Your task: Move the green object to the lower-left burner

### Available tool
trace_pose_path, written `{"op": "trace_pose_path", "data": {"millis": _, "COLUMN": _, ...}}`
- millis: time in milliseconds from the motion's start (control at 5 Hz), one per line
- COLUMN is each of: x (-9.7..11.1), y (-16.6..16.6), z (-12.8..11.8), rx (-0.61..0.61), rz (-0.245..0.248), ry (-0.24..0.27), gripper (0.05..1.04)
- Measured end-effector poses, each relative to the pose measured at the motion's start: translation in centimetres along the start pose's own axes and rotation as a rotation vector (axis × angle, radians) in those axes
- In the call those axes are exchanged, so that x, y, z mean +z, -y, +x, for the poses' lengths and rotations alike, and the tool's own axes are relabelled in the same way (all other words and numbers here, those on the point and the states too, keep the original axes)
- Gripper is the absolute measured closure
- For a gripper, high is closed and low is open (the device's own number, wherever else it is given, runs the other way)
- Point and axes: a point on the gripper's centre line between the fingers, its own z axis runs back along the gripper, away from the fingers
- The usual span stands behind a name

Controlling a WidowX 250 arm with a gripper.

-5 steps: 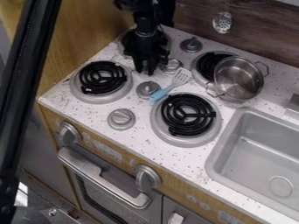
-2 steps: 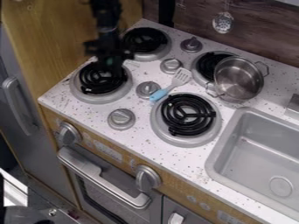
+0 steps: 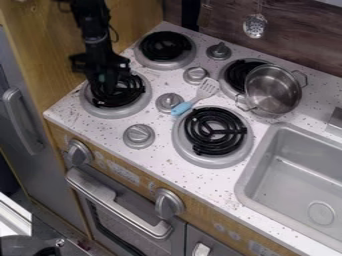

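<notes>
Camera view: the black gripper (image 3: 107, 88) is hanging down at the upper left, over the black coils of the left burner (image 3: 135, 110), and its arm (image 3: 90, 25) is coming in from the top edge. I cannot tell whether its claw is standing apart, closing together or clamping on something. A small, dark green patch (image 3: 101, 78) is showing at the gripper, above that same burner (it could be the green object, though I cannot be sure of it).

Behind that, the back-left burner (image 3: 146, 61) is lying bare. Nearer the front, another burner (image 3: 194, 157) is showing its coils, with no cookware sitting on it. A metal pot (image 3: 272, 92) with two handles is standing upright, partly over the right rear burner (image 3: 230, 91). Between the burners, a spatula (image 3: 194, 99) is lying at a slant, its blue handle pointing toward the front and its slotted head toward the back. Four grey knobs (image 3: 139, 136) are standing among the burners. To the right, a grey sink (image 3: 300, 175) is sitting in the speckled counter (image 3: 160, 162). Up at the back, a slotted ladle (image 3: 254, 26) is hanging against the brown wall (image 3: 294, 37).
</notes>
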Motion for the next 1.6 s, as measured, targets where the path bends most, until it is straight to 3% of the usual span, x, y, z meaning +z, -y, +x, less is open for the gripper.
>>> {"op": "trace_pose_path", "data": {"millis": 200, "x": -1.0, "y": 0.5, "z": -1.5, "rx": -0.010, "rz": -0.028, "ry": -0.020, "gripper": 0.737}}
{"op": "trace_pose_path", "data": {"millis": 400, "x": 0.2, "y": 0.9, "z": -1.4, "rx": -0.053, "rz": -0.008, "ry": -0.024, "gripper": 0.692}}
{"op": "trace_pose_path", "data": {"millis": 600, "x": 0.4, "y": 2.0, "z": -1.5, "rx": -0.075, "rz": -0.008, "ry": -0.010, "gripper": 0.387}}
{"op": "trace_pose_path", "data": {"millis": 800, "x": 2.9, "y": 2.9, "z": -0.9, "rx": -0.106, "rz": 0.025, "ry": 0.067, "gripper": 0.123}}
{"op": "trace_pose_path", "data": {"millis": 1000, "x": 5.7, "y": 3.9, "z": -0.7, "rx": -0.130, "rz": 0.049, "ry": 0.143, "gripper": 0.087}}
{"op": "trace_pose_path", "data": {"millis": 1200, "x": 7.3, "y": 5.0, "z": -1.5, "rx": -0.165, "rz": 0.011, "ry": 0.173, "gripper": 0.087}}
{"op": "trace_pose_path", "data": {"millis": 1400, "x": 7.6, "y": 5.9, "z": -2.1, "rx": -0.228, "rz": -0.009, "ry": 0.161, "gripper": 0.087}}
{"op": "trace_pose_path", "data": {"millis": 1600, "x": 7.6, "y": 7.2, "z": -3.0, "rx": -0.306, "rz": 0.008, "ry": 0.109, "gripper": 0.087}}
